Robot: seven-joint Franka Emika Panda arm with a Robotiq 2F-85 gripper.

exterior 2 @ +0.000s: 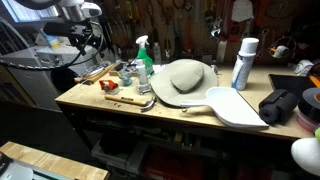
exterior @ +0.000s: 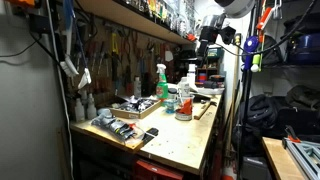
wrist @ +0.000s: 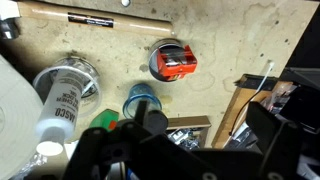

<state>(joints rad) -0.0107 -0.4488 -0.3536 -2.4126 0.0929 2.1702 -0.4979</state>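
My gripper (wrist: pixel 205 135) is open and empty, its two dark fingers wide apart. It hangs high above the wooden workbench (wrist: pixel 230 40), touching nothing. It shows in both exterior views (exterior: pixel 208 35) (exterior 2: pixel 84 36). Directly below it in the wrist view are a round red-topped container (wrist: pixel 173 62), a blue cup (wrist: pixel 141 99), a white labelled can (wrist: pixel 64 86) and a green spray bottle (wrist: pixel 104 121). The green spray bottle also shows in both exterior views (exterior: pixel 161 82) (exterior 2: pixel 144 60). A wooden handle (wrist: pixel 100 20) lies along the far edge of the wrist view.
A tray of small metal parts (exterior: pixel 120 127) sits on the bench (exterior: pixel 185 140). A big grey domed object (exterior 2: pixel 185 78), a white dustpan (exterior 2: pixel 236 106), a tall white spray can (exterior 2: pixel 243 62) and a black bundle (exterior 2: pixel 282 105) are on the bench. A shelf (exterior: pixel 130 15) and hanging tools line the wall.
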